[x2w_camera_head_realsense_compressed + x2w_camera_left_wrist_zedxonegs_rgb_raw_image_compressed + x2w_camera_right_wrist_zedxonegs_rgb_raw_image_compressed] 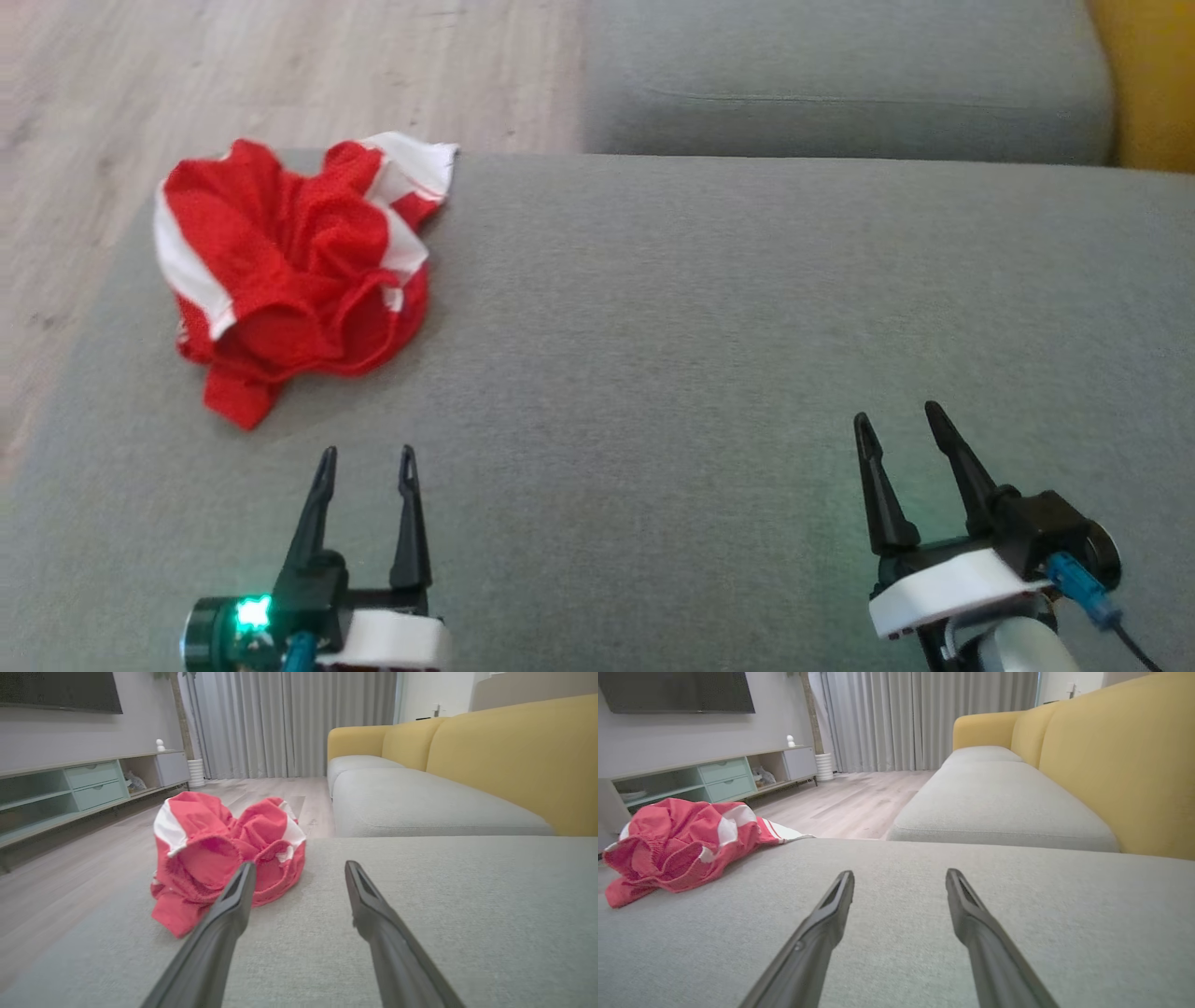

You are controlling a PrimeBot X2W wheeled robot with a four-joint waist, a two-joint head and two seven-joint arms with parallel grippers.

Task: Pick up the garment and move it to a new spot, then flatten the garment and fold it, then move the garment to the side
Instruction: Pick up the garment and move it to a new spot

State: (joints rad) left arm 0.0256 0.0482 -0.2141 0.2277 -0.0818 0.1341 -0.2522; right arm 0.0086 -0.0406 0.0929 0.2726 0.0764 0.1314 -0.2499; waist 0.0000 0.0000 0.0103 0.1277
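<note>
A crumpled red garment [289,261] with white panels lies bunched at the far left corner of the grey cushion [709,355]. My left gripper [367,455] hovers open just short of its near edge, nothing between the fingers. In the left wrist view the garment [219,854] sits ahead and to the left of that gripper [299,870]. My right gripper [898,418] stands open over bare cushion at the lower right, far from the cloth. The right wrist view has the garment [677,844] at its left edge, well away from the gripper [900,877].
Beyond the cushion's far edge a second grey sofa seat [840,84] runs on, with a yellow backrest [514,760] at the right. Wooden floor [233,65] drops away to the left. A low TV cabinet [84,788] and curtains [289,718] stand across the room.
</note>
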